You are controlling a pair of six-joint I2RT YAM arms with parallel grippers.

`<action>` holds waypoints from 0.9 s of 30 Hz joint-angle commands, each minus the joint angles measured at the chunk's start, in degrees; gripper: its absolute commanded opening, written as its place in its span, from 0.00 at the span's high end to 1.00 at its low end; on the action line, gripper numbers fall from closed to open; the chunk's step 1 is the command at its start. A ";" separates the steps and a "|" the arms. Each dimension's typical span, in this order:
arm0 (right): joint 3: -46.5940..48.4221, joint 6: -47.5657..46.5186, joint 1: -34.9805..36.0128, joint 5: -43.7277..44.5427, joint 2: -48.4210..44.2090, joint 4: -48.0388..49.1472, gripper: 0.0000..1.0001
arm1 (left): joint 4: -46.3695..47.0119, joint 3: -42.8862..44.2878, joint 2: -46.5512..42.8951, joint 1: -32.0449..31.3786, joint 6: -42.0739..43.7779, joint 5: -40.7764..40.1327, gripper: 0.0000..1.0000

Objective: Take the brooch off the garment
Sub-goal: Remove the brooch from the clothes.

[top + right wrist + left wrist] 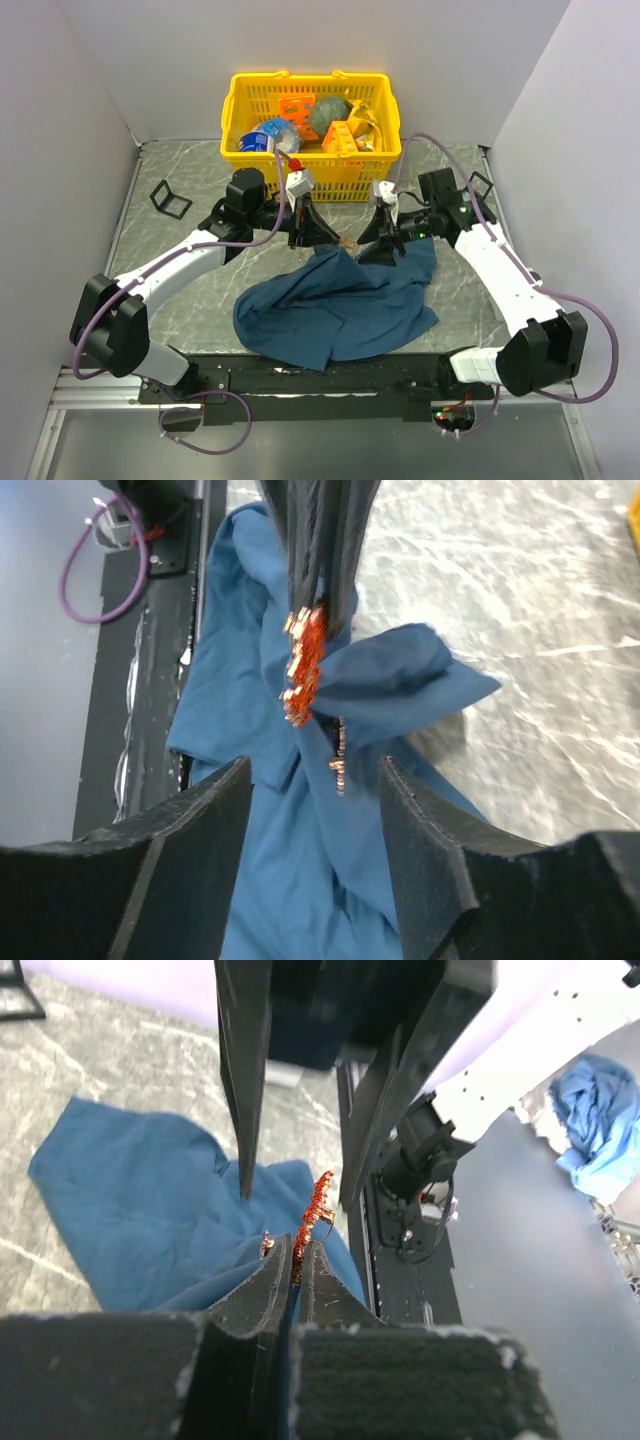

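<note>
The left gripper (292, 1260) is clamped tight right on the brooch (305, 660). Its jaws are pressed together, with the little orange-red thing poking out past the tips and some blue fabric squeezed in there too. It's holding that spot up off the table (165, 250), so the garment (340, 315) peaks there. The rest spreads out in a rumpled heap toward the near edge, between the two arms.

The brooch sits on that raised fold, touching the cloth. Can't tell from here if it's pinned through or just lying against it.

The right gripper (312, 770) is loose, jaws standing well apart with nothing gripped. It hovers just beside the brooch, pointed at it and facing the left one. One corner of the garment flops out sideways under the pinch.

Behind both grippers, at the far end of the table, there's a yellow basket (240, 110) stuffed with packets and other bits. A small black bracket (170, 198) sits near the far left corner.
</note>
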 commanded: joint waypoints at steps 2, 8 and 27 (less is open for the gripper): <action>-6.99 5.60 -0.61 -7.96 -4.36 18.16 0.45 | 8.65 2.27 -1.02 0.12 -6.28 2.95 0.99; -11.30 12.11 -0.61 -10.44 -4.44 27.81 0.60 | 10.49 0.95 -1.37 0.21 -7.16 2.77 0.99; -22.30 28.38 -1.14 -4.82 -15.17 51.84 0.73 | 18.41 -2.30 -0.49 1.35 -12.61 0.31 0.99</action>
